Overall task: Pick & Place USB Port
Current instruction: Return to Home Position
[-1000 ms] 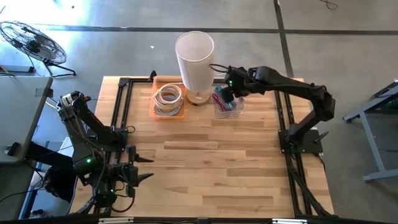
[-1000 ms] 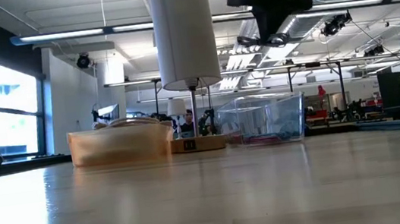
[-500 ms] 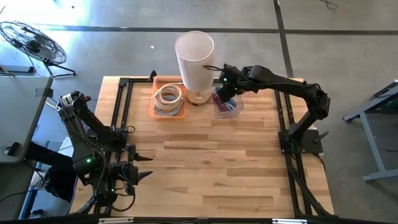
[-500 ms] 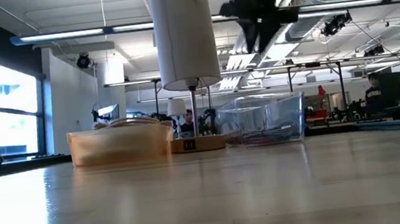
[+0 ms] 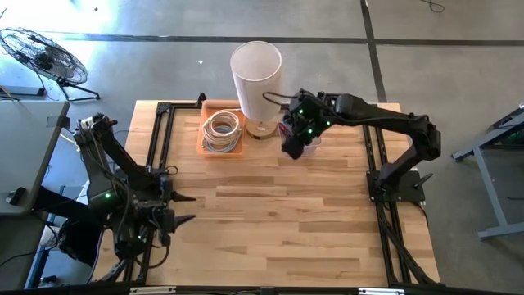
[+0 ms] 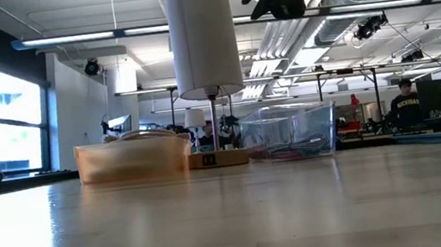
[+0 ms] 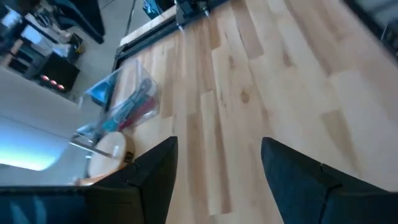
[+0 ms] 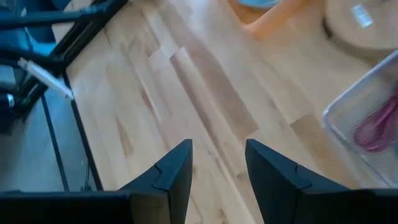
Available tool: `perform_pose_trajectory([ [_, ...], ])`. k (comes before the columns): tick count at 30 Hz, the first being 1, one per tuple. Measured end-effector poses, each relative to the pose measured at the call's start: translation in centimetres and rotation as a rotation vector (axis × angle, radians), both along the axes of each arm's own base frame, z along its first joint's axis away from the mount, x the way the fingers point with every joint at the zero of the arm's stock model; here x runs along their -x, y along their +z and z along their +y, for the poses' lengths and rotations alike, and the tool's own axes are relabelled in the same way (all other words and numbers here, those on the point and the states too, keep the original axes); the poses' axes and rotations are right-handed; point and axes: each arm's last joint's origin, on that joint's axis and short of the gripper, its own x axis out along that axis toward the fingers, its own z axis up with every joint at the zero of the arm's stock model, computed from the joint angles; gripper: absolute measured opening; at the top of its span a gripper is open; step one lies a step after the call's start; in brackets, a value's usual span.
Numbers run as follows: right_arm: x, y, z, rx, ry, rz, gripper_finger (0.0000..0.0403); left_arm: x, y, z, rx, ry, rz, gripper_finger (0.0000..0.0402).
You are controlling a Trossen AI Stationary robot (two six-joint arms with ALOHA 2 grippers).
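Left gripper (image 5: 182, 208): raised at the near left edge of the bench (image 5: 286, 229), arm folded. Its fingers (image 7: 155, 174) are spread with nothing between them.

Orange bin (image 5: 201, 135): on the far side of the bench, left of centre. It holds a coil of pale cables (image 5: 221, 129).

White lamp (image 5: 256, 74): stands on a round wooden base just right of the orange bin, between the two bins.

Transparent bin (image 6: 289, 132): just right of the lamp base. It holds blue and pink cables (image 7: 127, 106), lying loose on its floor.

Right gripper (image 5: 293, 146): raised above the near left corner of the transparent bin and clear of it. The fingers are released and empty.

Surface: light wood planks, with black frame rails (image 5: 164, 139) along the left and right sides.

Room: grey concrete floor, with a floor fan (image 5: 41, 53) at the far left. In the low view a person (image 6: 406, 106) shows well behind the bench, at right.
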Motion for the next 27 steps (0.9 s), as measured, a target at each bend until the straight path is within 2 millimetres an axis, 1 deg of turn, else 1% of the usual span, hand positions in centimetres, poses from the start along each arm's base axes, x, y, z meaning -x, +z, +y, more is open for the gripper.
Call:
perform_pose_trajectory([
  [5,0.0,0.0,1.1,0.002,0.039,0.012,0.013,0.0,0.2,0.7,-0.151,-0.004,-0.027,0.0225],
  [9,0.9,0.5,1.4,0.027,0.076,0.024,0.0101,-0.8,0.3,1.6,-0.222,0.031,-0.014,0.0218],
  [11,1.8,1.0,1.5,0.062,0.098,0.028,0.0075,-1.3,0.3,2.2,-0.254,0.044,0.012,0.0199],
  [13,2.7,1.6,1.7,0.114,0.111,0.024,0.0039,-1.8,0.4,2.9,-0.297,0.041,0.051,0.0163],
  [14,3.3,2.0,1.8,0.14,0.121,0.019,0.0021,-2.1,0.4,3.3,-0.322,0.036,0.074,0.0138],
  [15,3.8,2.5,1.8,0.169,0.127,0.011,0.0011,-2.3,0.5,3.7,-0.341,0.033,0.093,0.0109],
  [17,5.1,3.5,2.0,0.233,0.122,-0.007,0.001,-2.6,0.8,4.7,-0.374,0.04,0.12,0.0043],
  [18,5.8,4.0,2.1,0.265,0.117,-0.017,0.0011,-2.7,0.9,5.2,-0.38,0.044,0.131,0.0023],
  [19,6.6,4.5,2.2,0.3,0.111,-0.028,0.0008,-2.8,1.2,5.9,-0.381,0.06,0.135,0.0015],
  [21,8.3,5.6,2.5,0.374,0.103,-0.054,0.0003,-2.7,1.7,7.2,-0.383,0.092,0.131,0.0015],
  [23,10.0,6.8,2.8,0.448,0.102,-0.089,0.0003,-2.2,2.4,8.7,-0.383,0.11,0.129,0.0006],
  [27,14.1,8.9,3.7,0.567,0.129,-0.192,0.0001,0.1,4.1,11.8,-0.319,0.165,0.064,0.0003],
])
